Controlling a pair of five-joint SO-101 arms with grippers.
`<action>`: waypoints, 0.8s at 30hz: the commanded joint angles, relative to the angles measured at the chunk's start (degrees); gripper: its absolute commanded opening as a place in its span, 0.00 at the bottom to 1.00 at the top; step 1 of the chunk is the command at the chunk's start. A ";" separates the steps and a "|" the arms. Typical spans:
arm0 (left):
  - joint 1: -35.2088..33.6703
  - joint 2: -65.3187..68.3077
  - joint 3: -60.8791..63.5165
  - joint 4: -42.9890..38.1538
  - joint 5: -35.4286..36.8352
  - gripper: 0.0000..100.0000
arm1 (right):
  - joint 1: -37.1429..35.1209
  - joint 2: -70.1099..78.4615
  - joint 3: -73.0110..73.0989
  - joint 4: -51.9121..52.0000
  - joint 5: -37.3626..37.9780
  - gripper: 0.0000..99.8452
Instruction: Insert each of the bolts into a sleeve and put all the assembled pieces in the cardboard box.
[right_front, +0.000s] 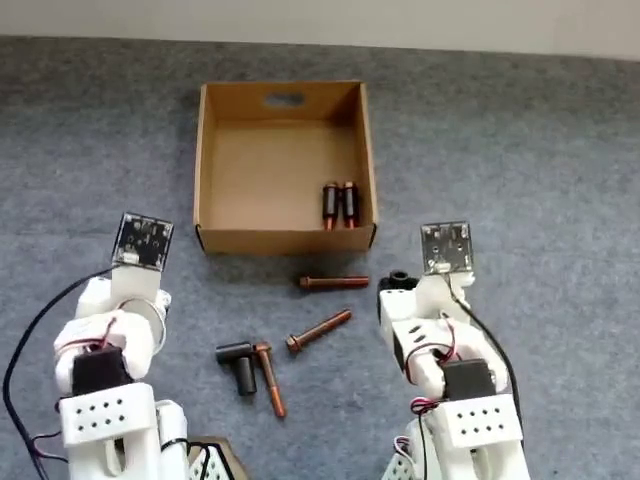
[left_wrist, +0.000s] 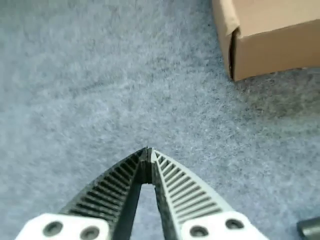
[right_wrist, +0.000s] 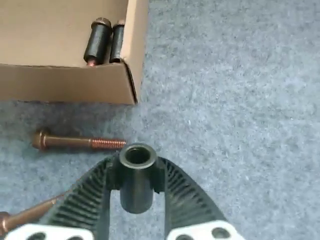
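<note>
right pincer (right_wrist: 136, 166) grips sleeve (right_wrist: 136, 192), apparently upright

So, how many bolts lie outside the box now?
3: one bolt in front of the cardboard box, a second bolt slanted, farther from it, a third bolt beside two black sleeves.

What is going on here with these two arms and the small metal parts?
The right gripper is shut on a black sleeve, just in front of the cardboard box. The left gripper is shut, with nothing in it. Two assembled pieces lie in the box. Three bolts and two more sleeves lie loose on the grey surface.
</note>
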 joint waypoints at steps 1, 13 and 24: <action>0.84 5.67 -10.42 6.07 -2.90 0.01 | 0.48 -1.98 -0.31 0.84 -0.70 0.01; 15.69 39.60 -41.98 26.99 -2.73 0.01 | 4.53 -12.97 -0.13 6.73 -0.79 0.01; 45.49 60.44 -46.81 27.34 13.10 0.20 | 17.10 -21.23 4.35 7.52 -2.99 0.01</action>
